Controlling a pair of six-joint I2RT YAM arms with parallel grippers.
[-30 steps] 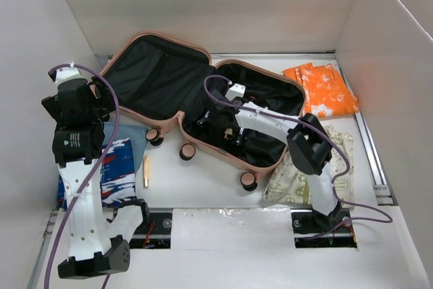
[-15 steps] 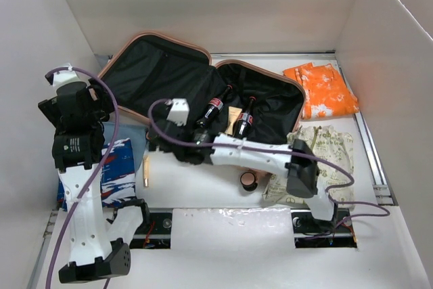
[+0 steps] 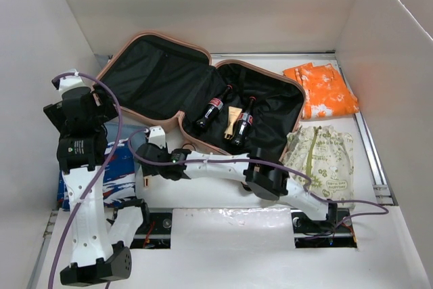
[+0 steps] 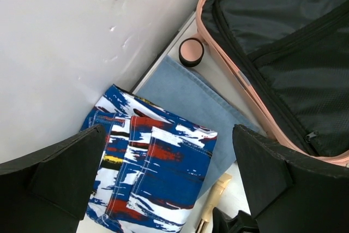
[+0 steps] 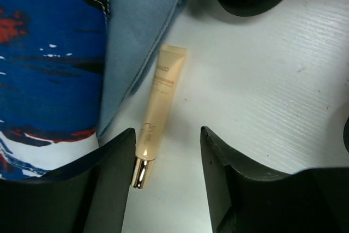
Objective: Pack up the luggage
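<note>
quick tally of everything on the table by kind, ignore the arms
suitcase: 1
dark bottles: 2
fabric pieces: 4
cream tube: 1
beige item between the bottles: 1
total: 9

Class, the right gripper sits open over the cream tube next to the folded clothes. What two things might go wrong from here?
1. The cream tube lies against the edge of the light blue cloth, so closing the right gripper may pinch fabric along with it.
2. The gripper straddles the tube near its gold cap. Such an end grasp might let the tube tilt or slip on the way to the luggage.
</note>
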